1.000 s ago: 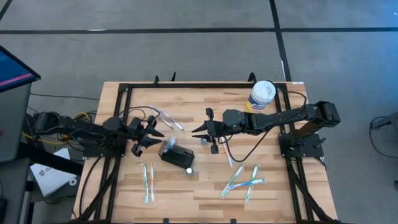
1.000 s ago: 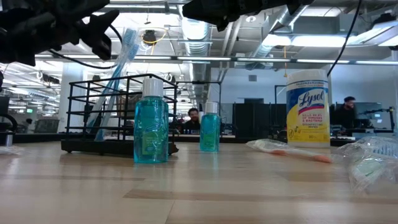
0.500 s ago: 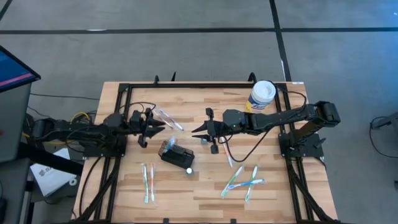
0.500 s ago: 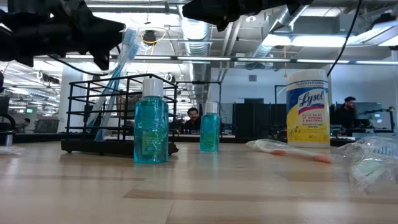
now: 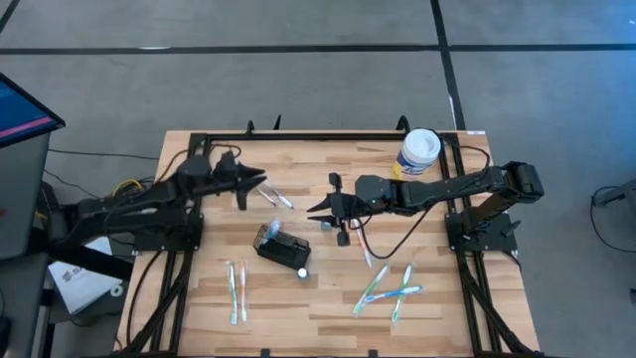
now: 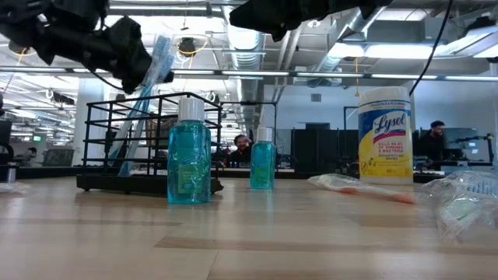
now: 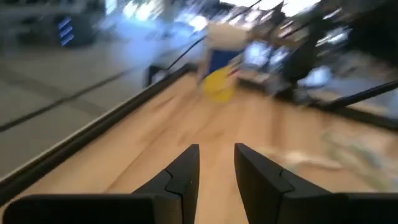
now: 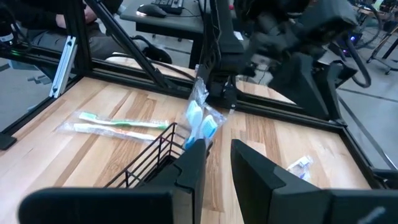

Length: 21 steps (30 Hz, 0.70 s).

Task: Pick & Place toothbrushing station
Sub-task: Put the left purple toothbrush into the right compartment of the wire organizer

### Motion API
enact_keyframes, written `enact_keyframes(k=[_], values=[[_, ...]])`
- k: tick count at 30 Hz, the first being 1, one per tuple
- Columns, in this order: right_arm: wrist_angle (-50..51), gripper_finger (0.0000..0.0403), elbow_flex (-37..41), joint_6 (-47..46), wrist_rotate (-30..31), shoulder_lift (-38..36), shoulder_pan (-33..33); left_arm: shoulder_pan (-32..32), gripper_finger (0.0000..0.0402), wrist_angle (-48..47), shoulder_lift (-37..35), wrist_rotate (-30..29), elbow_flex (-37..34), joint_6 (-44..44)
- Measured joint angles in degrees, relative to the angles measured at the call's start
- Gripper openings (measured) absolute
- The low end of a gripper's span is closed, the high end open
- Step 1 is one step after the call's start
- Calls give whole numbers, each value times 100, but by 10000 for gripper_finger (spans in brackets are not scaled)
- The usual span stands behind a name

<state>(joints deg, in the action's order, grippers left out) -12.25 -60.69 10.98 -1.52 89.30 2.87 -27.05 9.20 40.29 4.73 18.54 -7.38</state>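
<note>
Near the table's [image 5: 318, 164] middle sits the station [image 5: 281, 246], a black wire rack standing upright on the wood. A blue toothbrush [image 6: 149, 84] leans in it, its head poking above the top rail. One teal bottle [image 6: 189, 152] stands just beside the station on the near side, and a second bottle [image 6: 262, 159] stands farther back, apart from it.

The left gripper [image 5: 248, 182] hovers above the table's far left part, well clear of the station, with its tips just beside a wrapped brush [image 5: 270, 192] lying on the wood. Its fingers [image 7: 186, 171] stand slightly parted with nothing between them.

The right gripper [image 5: 323, 209] hangs over the table's centre, close to the station's far right side and above the second bottle. Its fingers [image 8: 189, 168] are also a little apart and empty; past them its wrist view shows the rack's rim and the blue brush heads.

A yellow canister [image 5: 418, 151] stands at the far right edge. Loose brushes [image 5: 388, 288] lie near the front right, and two more [image 5: 237, 288] at the front left.
</note>
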Motion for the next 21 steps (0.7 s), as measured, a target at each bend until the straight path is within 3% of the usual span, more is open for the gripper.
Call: enact_keyframes(k=[6,13,16,21], values=[[0,67,0,13,2,0,-2,-529,94,-1493,254,-597,450,-376],[0,67,0,11,2,0,-36,-1105,94,-1808,816,-641,461,-1043],[26,67,0,11,4,0,-41,-1424,94,-1785,1120,-558,461,-1476],[33,67,0,9,4,0,-42,-1943,109,-1785,1612,69,461,-1726]])
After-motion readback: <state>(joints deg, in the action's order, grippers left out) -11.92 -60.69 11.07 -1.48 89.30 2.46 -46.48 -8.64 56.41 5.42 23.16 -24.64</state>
